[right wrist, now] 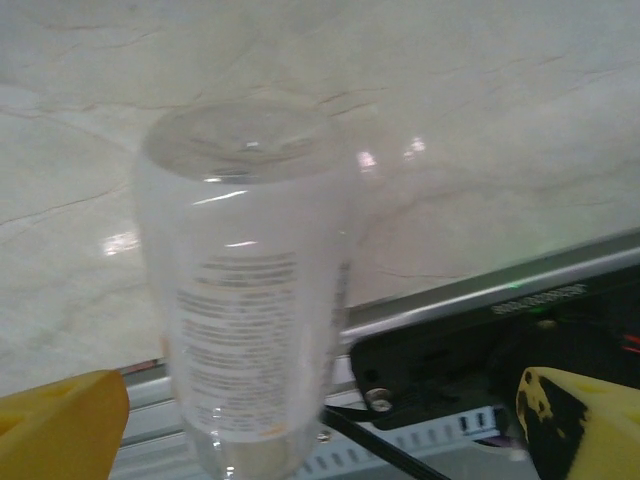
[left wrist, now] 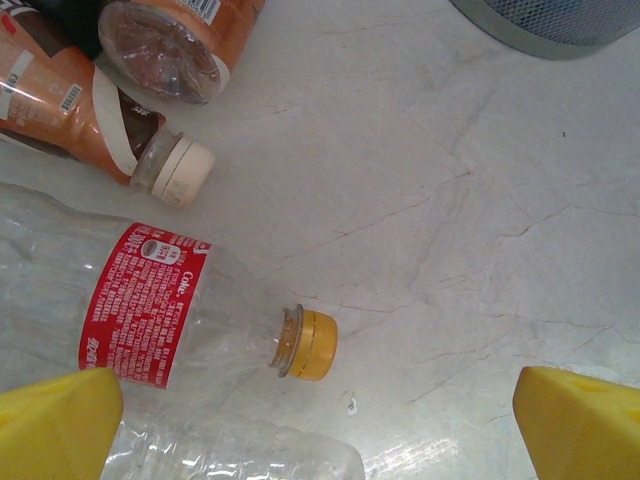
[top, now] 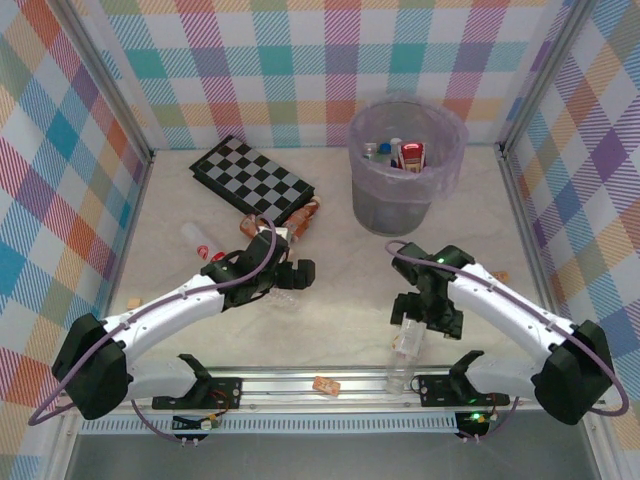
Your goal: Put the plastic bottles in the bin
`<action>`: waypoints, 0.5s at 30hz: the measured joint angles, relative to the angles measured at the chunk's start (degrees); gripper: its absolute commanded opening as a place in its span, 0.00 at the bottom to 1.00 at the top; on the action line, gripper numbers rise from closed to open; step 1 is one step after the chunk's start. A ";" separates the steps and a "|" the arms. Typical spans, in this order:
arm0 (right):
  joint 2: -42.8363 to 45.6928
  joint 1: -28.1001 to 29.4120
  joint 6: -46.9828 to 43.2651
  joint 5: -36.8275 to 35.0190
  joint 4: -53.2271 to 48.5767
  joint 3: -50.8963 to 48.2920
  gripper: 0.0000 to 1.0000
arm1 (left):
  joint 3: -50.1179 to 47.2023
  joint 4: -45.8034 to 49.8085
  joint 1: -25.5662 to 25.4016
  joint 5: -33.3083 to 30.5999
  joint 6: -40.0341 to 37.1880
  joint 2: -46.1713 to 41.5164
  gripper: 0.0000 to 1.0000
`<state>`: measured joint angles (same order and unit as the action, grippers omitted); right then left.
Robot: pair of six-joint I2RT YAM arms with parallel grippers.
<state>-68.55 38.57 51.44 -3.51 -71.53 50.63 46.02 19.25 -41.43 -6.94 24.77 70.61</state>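
The bin [top: 405,165], a pale-purple bucket, stands at the back right with a few plastic bottles inside. My left gripper [top: 293,275] [left wrist: 315,430] hangs open over a clear red-labelled bottle [left wrist: 140,310] with a yellow cap [left wrist: 310,343]. That bottle lies flat off to the left finger's side, with another clear bottle [left wrist: 230,450] beside it. Two orange-brown bottles [left wrist: 90,120] lie beyond them. My right gripper [top: 413,325] [right wrist: 320,430] is open around a clear white-labelled bottle [right wrist: 250,300] [top: 405,345] by the front rail. Its right finger [right wrist: 585,425] stands well off that bottle.
A black-and-white checkerboard [top: 252,178] lies at the back left. The red-labelled bottle [top: 200,240] lies left of my left arm. Small orange-tan cubes sit at the front rail [top: 325,385] and the left edge [top: 133,300]. The metal rail [right wrist: 480,295] runs by the right bottle.
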 measured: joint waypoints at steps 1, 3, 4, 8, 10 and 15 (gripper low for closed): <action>-0.57 0.57 0.63 0.70 1.38 -0.50 0.99 | 0.00 0.02 0.00 0.00 0.00 0.20 1.00; -1.66 1.51 2.16 2.40 4.61 -2.54 0.99 | 0.00 0.02 0.00 -0.02 0.00 0.44 1.00; -2.14 1.77 2.84 3.28 6.05 -3.76 1.00 | 0.00 0.02 0.00 -0.02 0.00 0.48 1.00; -4.42 2.19 5.38 5.44 10.64 -8.37 0.99 | 0.00 0.02 0.00 -0.02 0.00 0.55 1.00; -5.49 2.19 6.32 5.92 12.68 -9.77 1.00 | 0.00 0.00 0.02 -0.02 0.02 0.66 1.00; -9.53 2.19 8.07 7.58 18.95 -11.72 0.94 | 0.00 -0.42 0.35 0.00 0.04 1.90 1.00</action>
<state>-78.08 40.75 59.51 4.08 -52.58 38.92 46.02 18.83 -41.08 -6.94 24.82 72.51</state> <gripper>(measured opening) 0.970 0.997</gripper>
